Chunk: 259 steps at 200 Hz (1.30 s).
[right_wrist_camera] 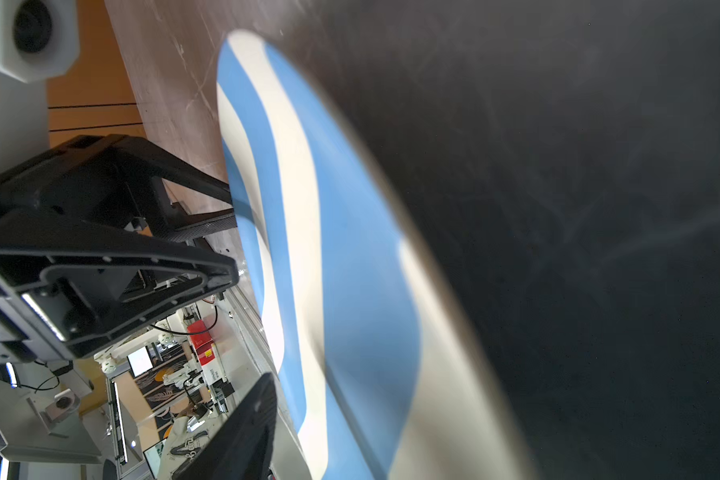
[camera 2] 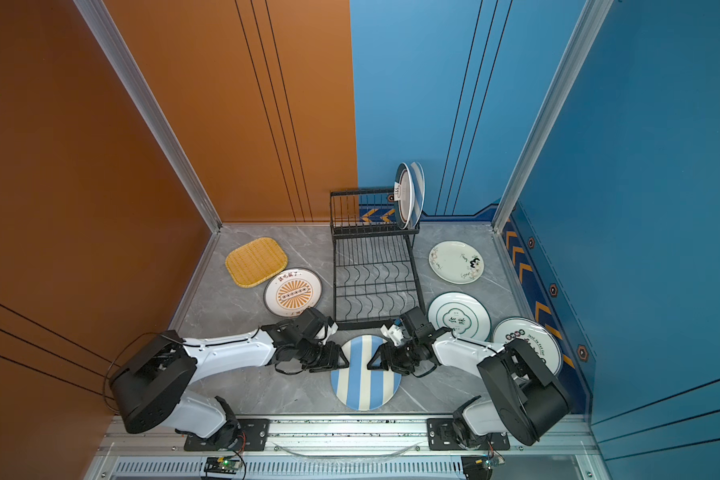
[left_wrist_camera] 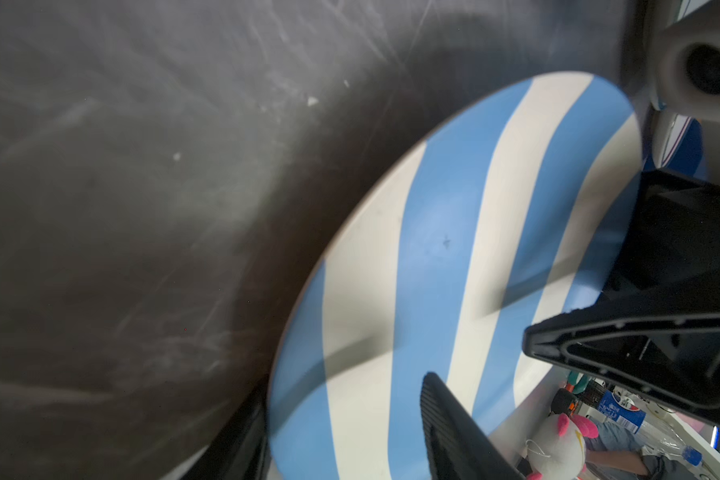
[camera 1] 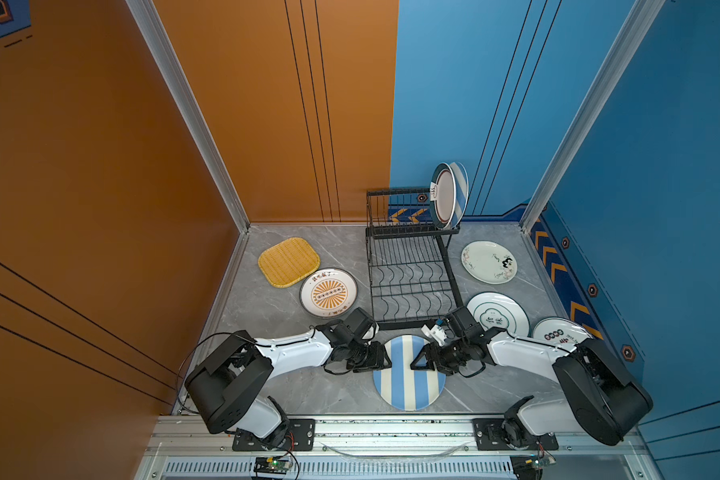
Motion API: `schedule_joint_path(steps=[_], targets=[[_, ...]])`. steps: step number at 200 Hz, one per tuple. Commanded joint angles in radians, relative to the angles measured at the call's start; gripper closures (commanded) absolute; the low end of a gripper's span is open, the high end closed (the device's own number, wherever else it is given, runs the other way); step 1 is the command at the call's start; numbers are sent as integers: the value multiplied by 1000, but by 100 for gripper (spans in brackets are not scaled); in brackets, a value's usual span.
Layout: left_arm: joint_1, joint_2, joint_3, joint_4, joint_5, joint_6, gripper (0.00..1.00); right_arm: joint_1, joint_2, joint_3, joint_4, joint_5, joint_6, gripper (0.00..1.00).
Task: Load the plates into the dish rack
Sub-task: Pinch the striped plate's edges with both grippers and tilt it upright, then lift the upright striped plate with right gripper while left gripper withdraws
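Note:
A blue-and-cream striped plate [camera 1: 408,376] lies at the front centre of the table, in both top views. My left gripper [camera 1: 385,359] is at its left rim and my right gripper [camera 1: 415,361] at its right rim. In the left wrist view one finger [left_wrist_camera: 445,419] is over the plate [left_wrist_camera: 433,249] and the other [left_wrist_camera: 242,436] is beyond its edge, jaws apart. In the right wrist view a single finger [right_wrist_camera: 246,419] shows, clear of the plate [right_wrist_camera: 350,270]. The black wire dish rack [camera 1: 412,282] stands behind, with two plates [camera 1: 443,195] upright on its upper shelf.
A yellow woven plate [camera 1: 288,262] and an orange sunburst plate [camera 1: 328,293] lie left of the rack. Right of it lie a white plate [camera 1: 489,262], a green-rimmed plate [camera 1: 497,313] and a red-character plate [camera 1: 558,332] partly under my right arm. Walls close three sides.

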Motion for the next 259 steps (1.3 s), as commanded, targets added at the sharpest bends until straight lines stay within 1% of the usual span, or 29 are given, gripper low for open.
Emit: schedule_joint_path(steps=[1,42,59,85,117,164,168,181,206,235,249,252,259], targets=[[-17,72,-43,7,31,28,43,17,-3,-20,42,-23,12,42],[-17,45,-53,-13,3,19,41,-7,-81,-27,-5,-15,11,42],[-15,32,-55,-27,-10,18,40,-21,-124,-30,-34,-12,11,44],[-14,30,-53,-29,-14,18,39,-36,-166,-29,-58,-11,19,53],[-12,37,-47,-30,-9,21,38,-38,-177,-26,-71,-16,22,63],[-7,8,-48,-41,-20,22,30,-59,-244,-20,-132,-7,17,76],[-6,4,-45,-72,-20,22,29,-60,-248,-19,-139,-7,15,78],[-1,-8,-42,-90,-23,24,26,-63,-257,-9,-160,-3,8,84],[11,-39,-31,-119,-28,30,21,-66,-273,17,-219,8,-14,100],[41,-85,-11,-167,-34,43,15,-72,-322,71,-317,45,-33,100],[60,-109,6,-196,-36,53,15,-75,-350,115,-383,65,-44,100],[65,-113,9,-203,-37,56,10,-75,-357,127,-399,71,-45,100],[73,-123,18,-218,-40,63,8,-77,-372,154,-437,87,-50,100]])
